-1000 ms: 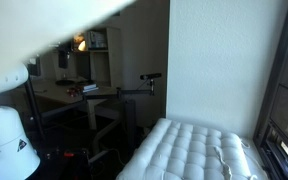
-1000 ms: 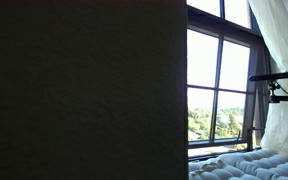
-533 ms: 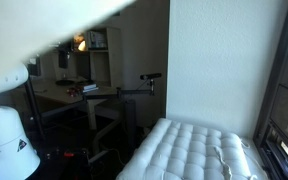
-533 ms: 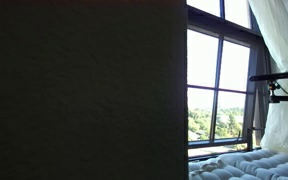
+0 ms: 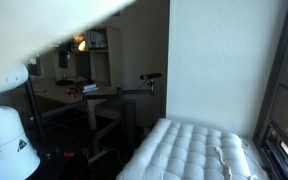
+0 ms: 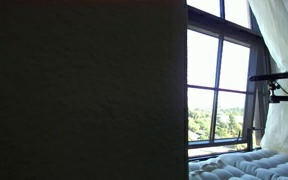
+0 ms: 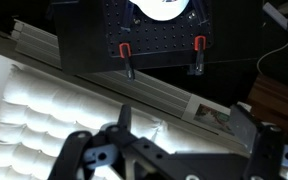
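In the wrist view my gripper (image 7: 184,128) is open and empty, its two black fingers spread wide above a white quilted mattress (image 7: 44,125). Nothing lies between the fingers. Just beyond the fingertips an aluminium rail (image 7: 134,88) runs along the mattress edge, carrying a small picture card (image 7: 212,117). Behind it stands a black perforated board (image 7: 154,35) with two red-tipped clamps (image 7: 126,52). The mattress also shows in both exterior views (image 5: 194,148) (image 6: 252,166). The gripper itself is out of sight in those views.
A white robot base (image 5: 6,135) stands at the left. A desk with shelves (image 5: 76,92) and a camera on a stand (image 5: 150,78) are behind. A dark panel (image 6: 84,90) fills much of an exterior view, beside a window (image 6: 220,90) and white curtain (image 6: 280,50).
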{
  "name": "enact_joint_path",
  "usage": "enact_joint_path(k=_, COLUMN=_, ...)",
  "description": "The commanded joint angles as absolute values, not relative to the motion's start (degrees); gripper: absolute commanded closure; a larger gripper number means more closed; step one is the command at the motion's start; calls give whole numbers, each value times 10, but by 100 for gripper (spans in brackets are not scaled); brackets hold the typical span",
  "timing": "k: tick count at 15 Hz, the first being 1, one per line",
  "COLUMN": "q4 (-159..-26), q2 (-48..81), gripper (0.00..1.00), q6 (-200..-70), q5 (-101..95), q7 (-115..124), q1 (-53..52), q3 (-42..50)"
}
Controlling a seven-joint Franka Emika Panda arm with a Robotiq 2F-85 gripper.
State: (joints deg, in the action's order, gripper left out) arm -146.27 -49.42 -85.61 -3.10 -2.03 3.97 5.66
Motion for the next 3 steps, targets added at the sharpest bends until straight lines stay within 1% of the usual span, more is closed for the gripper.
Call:
enact_joint_path(k=1, q4=-1462, q2=-494, gripper=0, q6=-855, q5=-30, q7=-21, q1=41, q3=55)
enact_joint_path(k=3, q4=-1462, q2=-494, gripper=0, q6=-855, q5=-30, q7=-21, q1=41, q3=55)
